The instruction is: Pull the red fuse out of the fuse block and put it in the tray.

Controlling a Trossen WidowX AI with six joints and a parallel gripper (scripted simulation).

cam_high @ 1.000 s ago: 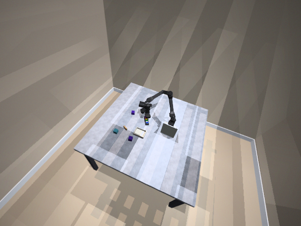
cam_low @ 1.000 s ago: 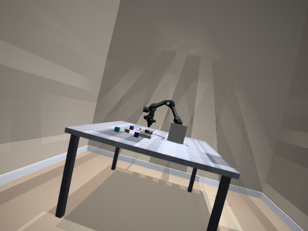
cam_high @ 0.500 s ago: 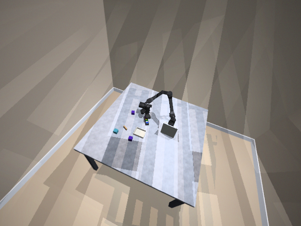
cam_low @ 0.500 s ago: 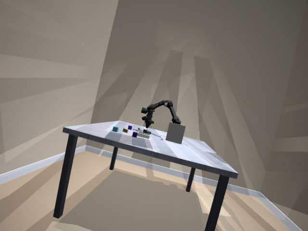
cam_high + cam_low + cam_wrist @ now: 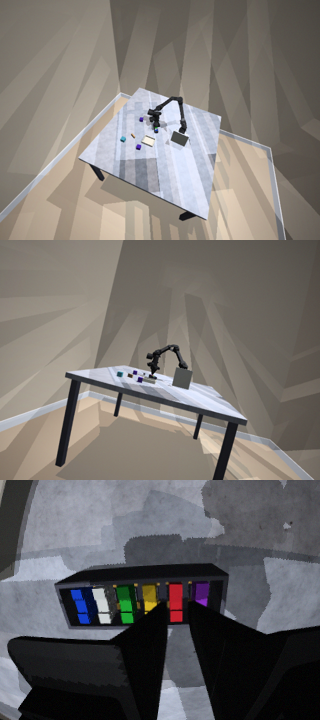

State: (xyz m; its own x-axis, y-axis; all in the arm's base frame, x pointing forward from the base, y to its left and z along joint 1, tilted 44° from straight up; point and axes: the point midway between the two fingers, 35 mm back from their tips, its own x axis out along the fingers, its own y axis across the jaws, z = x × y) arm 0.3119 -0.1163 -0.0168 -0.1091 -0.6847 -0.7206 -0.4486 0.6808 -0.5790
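Observation:
The fuse block [image 5: 145,574] [image 5: 156,132] [image 5: 154,377] is dark and holds a row of fuses. The red fuse [image 5: 175,591] stands in its slot between the yellow fuse [image 5: 149,592] and the purple fuse [image 5: 202,588]. My gripper [image 5: 178,608] [image 5: 156,126] [image 5: 152,374] points down over the block, its fingers a narrow gap apart with nothing held. In the wrist view the fingertips lie either side of the red fuse; their exact height above it is unclear. The cream tray [image 5: 146,144] [image 5: 149,381] is empty. In the top view the gripper hides the red fuse.
Blue [image 5: 80,605], white [image 5: 102,600] and green [image 5: 126,599] fuses fill the block's left side. Purple cubes [image 5: 141,119] [image 5: 138,146], a teal cube [image 5: 123,139] and an orange-brown piece [image 5: 133,135] lie around. A grey panel [image 5: 179,138] [image 5: 182,378] stands by the arm's base.

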